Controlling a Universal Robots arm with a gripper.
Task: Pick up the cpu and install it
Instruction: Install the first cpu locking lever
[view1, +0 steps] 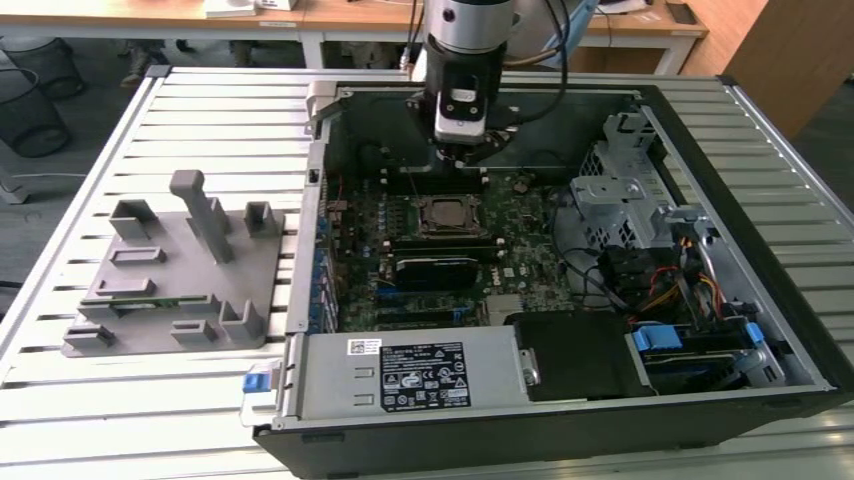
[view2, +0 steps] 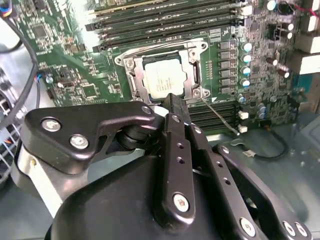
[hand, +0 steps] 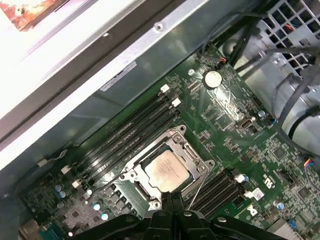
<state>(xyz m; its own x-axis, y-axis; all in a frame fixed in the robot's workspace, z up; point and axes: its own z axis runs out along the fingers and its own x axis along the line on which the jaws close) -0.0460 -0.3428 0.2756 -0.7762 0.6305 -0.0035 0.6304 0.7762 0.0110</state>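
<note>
Slatted tabletop (view1: 160, 400), open case (view1: 747, 300): the cpu (hand: 167, 172) already sits in its socket (hand: 131, 173); my pincer (view2: 172, 107) hovers above, narrowed, holding nothing.

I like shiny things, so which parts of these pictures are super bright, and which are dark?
In the first wrist view, the pale slatted table top outside the computer case glares almost white. In the second wrist view, light glints off the small square silver-topped cpu seated in its socket, while the black gripper stays dark. In the exterior view, the case's inner walls lie in shadow.
</note>
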